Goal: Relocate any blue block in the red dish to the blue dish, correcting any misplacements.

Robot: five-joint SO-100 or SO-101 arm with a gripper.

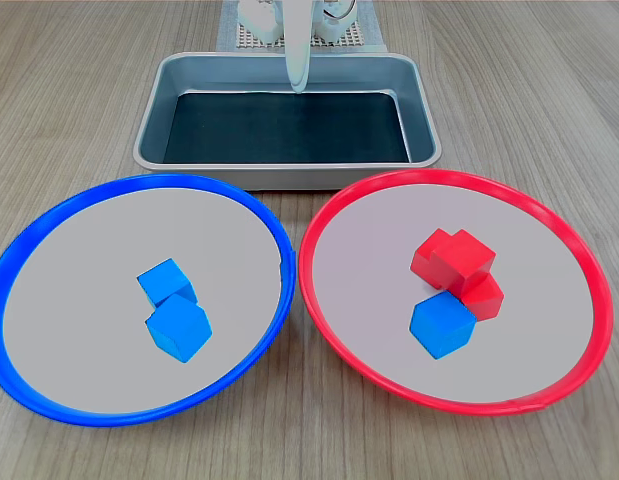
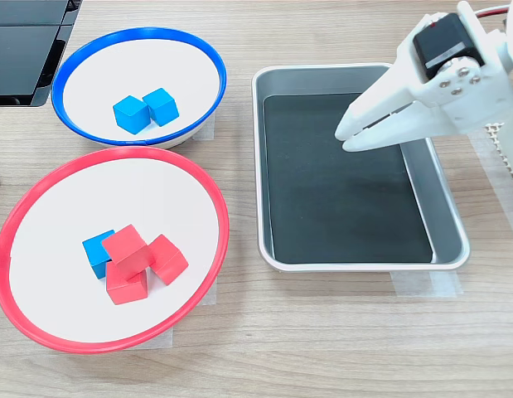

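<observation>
One blue block (image 1: 442,325) lies in the red dish (image 1: 369,250), touching a pile of three red cubes (image 1: 457,262). In the second exterior view this blue block (image 2: 96,254) sits at the pile's left, partly hidden by a red cube (image 2: 123,245), inside the red dish (image 2: 65,195). The blue dish (image 1: 79,290) holds two blue cubes (image 1: 177,328) side by side, also visible in the blue dish (image 2: 115,66) in the second exterior view. My white gripper (image 2: 344,137) hangs over the metal tray, far from both dishes, shut and holding nothing. Only its tip (image 1: 298,82) shows in the first exterior view.
A rectangular metal tray (image 2: 355,262) with a dark floor stands beyond the dishes in the first exterior view (image 1: 152,125), under the arm. Both dishes are taped to the wooden table. A dark object (image 2: 24,50) lies at the second exterior view's top left.
</observation>
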